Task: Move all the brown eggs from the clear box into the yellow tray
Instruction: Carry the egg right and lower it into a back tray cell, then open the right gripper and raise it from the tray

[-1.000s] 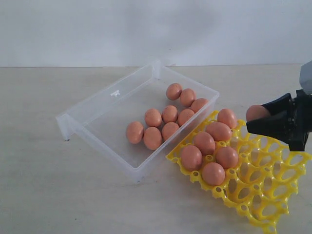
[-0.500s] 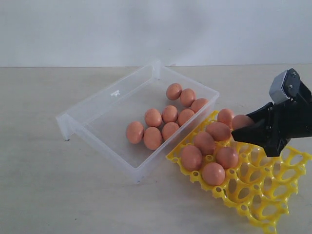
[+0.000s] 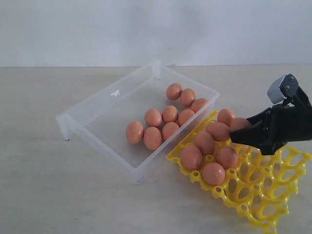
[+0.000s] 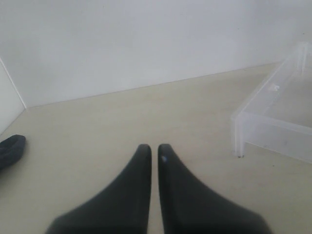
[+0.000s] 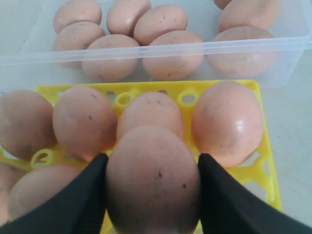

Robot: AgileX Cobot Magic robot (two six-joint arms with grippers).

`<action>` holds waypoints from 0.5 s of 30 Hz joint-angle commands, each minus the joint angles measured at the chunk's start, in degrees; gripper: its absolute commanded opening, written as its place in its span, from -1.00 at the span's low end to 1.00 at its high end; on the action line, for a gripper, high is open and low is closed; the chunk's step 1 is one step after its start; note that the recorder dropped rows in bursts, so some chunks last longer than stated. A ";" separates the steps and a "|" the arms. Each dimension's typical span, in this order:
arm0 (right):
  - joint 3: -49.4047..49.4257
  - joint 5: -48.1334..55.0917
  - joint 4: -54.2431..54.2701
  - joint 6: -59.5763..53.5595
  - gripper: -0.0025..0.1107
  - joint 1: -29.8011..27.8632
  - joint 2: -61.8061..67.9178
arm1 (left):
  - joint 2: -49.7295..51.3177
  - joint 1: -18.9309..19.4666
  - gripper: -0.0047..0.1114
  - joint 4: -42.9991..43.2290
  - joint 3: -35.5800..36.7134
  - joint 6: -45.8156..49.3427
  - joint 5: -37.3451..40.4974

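Observation:
The clear box sits at centre left with several brown eggs in its right half. Right of it lies the yellow tray, where several more eggs fill the cups nearest the box. My right gripper reaches in from the right, low over the tray's far rows, and is shut on one brown egg. In the right wrist view that egg fills the space between the fingers of the gripper, above the tray and just short of the box wall. My left gripper is shut and empty, over bare table beside a corner of the box.
A pale table carries everything, with a white wall behind it. The tray's right and near cups are open. A dark object lies at the edge of the left wrist view.
My right gripper has carried its egg leftward and down, from the right edge of the scene to just above the tray's far cups. The other eggs have stayed put.

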 commanded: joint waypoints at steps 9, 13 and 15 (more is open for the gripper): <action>0.04 0.32 2.35 2.53 -0.96 -0.03 -0.12 | -0.14 -0.42 -0.85 -0.29 -0.15 -0.17 -0.37; 0.04 0.53 -0.51 4.04 -0.96 -0.03 -0.12 | -0.14 -0.42 -0.85 -0.29 -0.15 -0.17 -0.37; 0.04 0.53 -0.82 4.04 -0.96 -0.03 -0.12 | -0.14 -0.42 -0.85 -0.29 -0.15 -0.17 -0.37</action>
